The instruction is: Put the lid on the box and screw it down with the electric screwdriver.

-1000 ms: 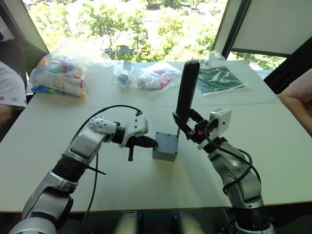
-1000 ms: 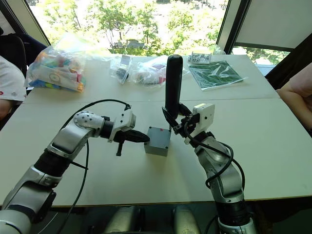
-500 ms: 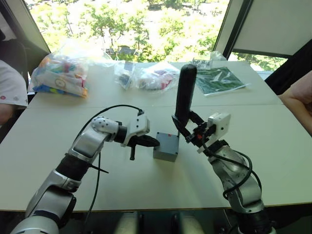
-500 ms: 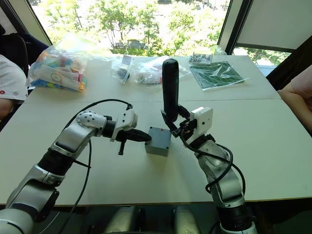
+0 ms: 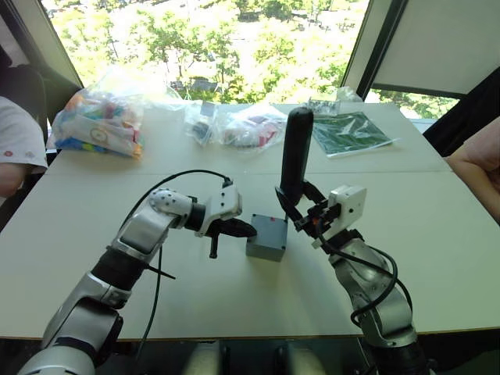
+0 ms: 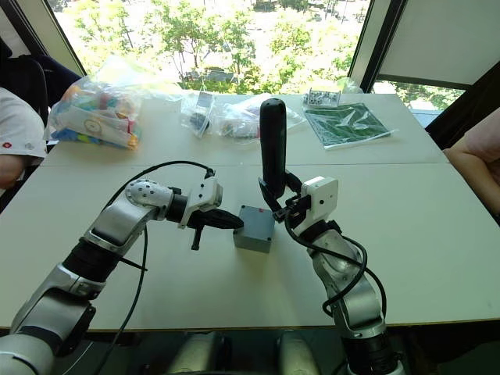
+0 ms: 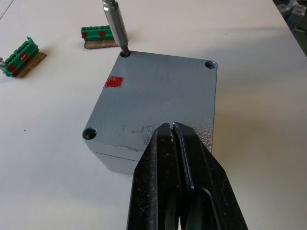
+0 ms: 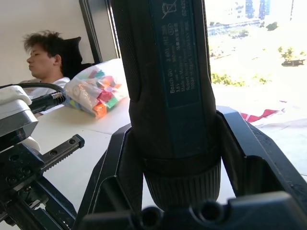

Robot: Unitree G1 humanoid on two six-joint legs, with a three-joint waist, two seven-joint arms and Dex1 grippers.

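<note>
The electric screwdriver [image 8: 169, 96] carries a blue label; near its top stands a crossed-out bin sign; lower, small sideways print begins "Bosch GO", the rest too fine to read; the lid [image 7: 158, 98] bears an unlettered red mark.

Grey lid [image 7: 158, 105] with red mark [image 7: 113, 82]; dark blue-black electric screwdriver [image 5: 295, 152]; green terminal blocks [image 7: 97, 34] with red dots, upper left; white table [image 5: 437, 234].

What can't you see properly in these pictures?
- Whether a screw sits under the thin metal bit of the dark cylindrical electric screwdriver: the bit fills that corner hole of the flat grey lid.
- The lid's fourth corner: the shut left gripper covers it.
- What the clear plastic bags hold: too small.
</note>
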